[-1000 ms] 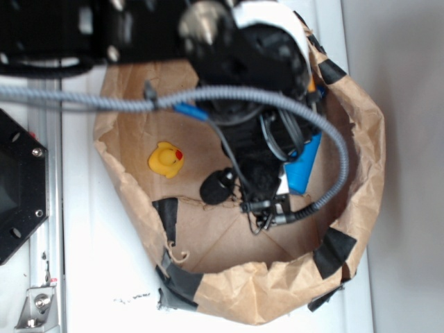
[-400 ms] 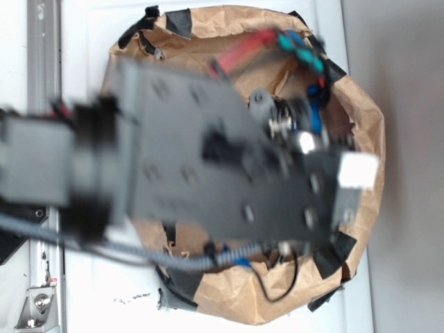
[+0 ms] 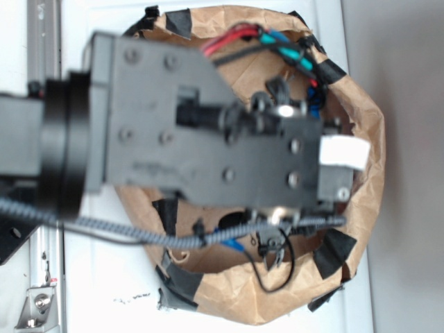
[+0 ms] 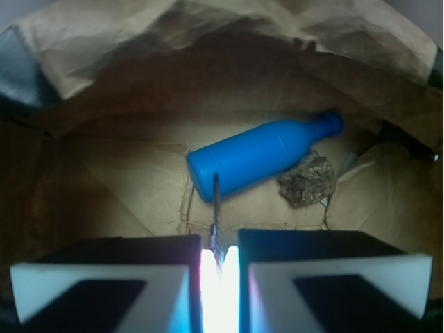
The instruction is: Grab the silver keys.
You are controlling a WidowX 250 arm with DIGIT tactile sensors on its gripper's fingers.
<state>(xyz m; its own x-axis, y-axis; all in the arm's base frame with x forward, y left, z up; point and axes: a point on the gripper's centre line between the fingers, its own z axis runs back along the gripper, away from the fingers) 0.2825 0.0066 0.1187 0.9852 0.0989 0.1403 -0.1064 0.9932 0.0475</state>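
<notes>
Gripper: the gripper point(image 4: 220, 255) is pointing into the brown paper bag point(image 4: 208, 41), on the near side of the blue bottle point(image 4: 263, 156) in the wrist view.
Jaws: the jaws are sitting very close together, with only a thin bright gap between them, and they are pinching a thin grey metal piece.
Fingers: the two fingers point(image 4: 104, 284) are showing flat white pads with dark patches, one on each side of the gap.
Silver keys: one thin piece of the silver keys point(image 4: 217, 215) is sticking out from between the jaws and reaching toward the flat end of the blue bottle. Its tip is showing in front of that end, but I cannot tell if it is touching. The rest of the bunch is hiding between the pads.
Blue bottle: it is lying on its side on the bag's floor, with its neck pointing away from the gripper.
Rock: a rough brown rock point(image 4: 309, 179) is sitting just beside the blue bottle, next to its neck end. I cannot tell if they are touching.
Bag from above: the paper bag point(image 3: 364, 139) is sitting open on the white counter point(image 3: 104, 284), with black tape point(image 3: 336, 251) stuck around its rim.
Arm: the big dark robot arm point(image 3: 208, 152) is reaching over the bag in the exterior view and covering most of the inside, so the blue bottle and the keys are not showing there.
Cable: a grey woven cable point(image 3: 104, 232) is running along the arm's lower side.
</notes>
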